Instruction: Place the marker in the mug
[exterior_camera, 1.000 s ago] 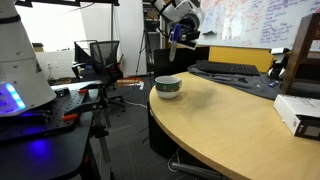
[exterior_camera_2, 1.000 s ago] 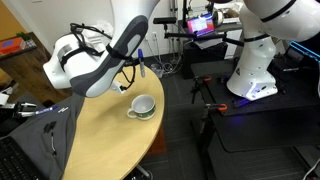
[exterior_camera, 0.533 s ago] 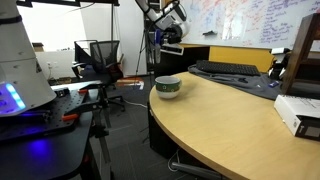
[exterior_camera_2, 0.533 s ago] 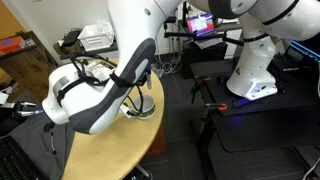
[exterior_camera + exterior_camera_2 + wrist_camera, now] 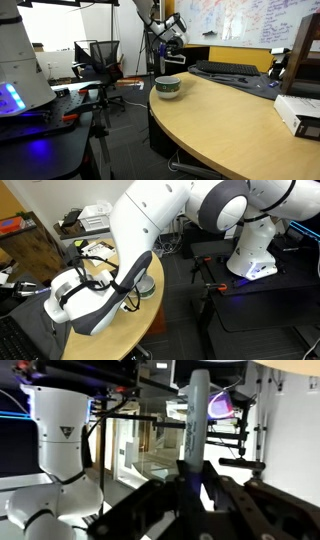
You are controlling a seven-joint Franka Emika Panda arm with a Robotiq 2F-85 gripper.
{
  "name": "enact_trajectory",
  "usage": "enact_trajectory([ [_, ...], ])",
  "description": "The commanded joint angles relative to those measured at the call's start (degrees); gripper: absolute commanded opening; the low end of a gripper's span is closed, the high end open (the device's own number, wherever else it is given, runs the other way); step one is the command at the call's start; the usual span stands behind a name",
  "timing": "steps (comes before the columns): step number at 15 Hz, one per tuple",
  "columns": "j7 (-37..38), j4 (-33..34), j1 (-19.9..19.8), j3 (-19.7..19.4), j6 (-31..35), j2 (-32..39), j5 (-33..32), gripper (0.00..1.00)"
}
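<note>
Between the fingers, a thin, seemingly blue-grey marker, upright.

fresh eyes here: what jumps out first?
The big white arm fills an exterior view, hiding much of the table. In the wrist view the fingers pinch the marker. The gripper hangs high, roughly over the mug near the table's edge.

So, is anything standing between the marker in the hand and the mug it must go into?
Nothing visible does. The hand holds the marker in the air, and the mug stands open-topped near the table edge lower down, with only air between. The keyboard lies apart, farther back.
</note>
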Motion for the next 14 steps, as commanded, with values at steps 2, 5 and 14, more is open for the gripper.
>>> enact_trajectory([
  [2, 0.88, 12.48, 0.48, -1.51, -6.91, 8.77, 2.02, 0.05],
  [5, 2.0, 17.93, 0.67, -2.04, -6.86, 12.68, 2.48, 0.05],
  [14, 2.79, 25.99, -0.93, -0.62, -4.89, 17.74, 3.64, 0.68],
])
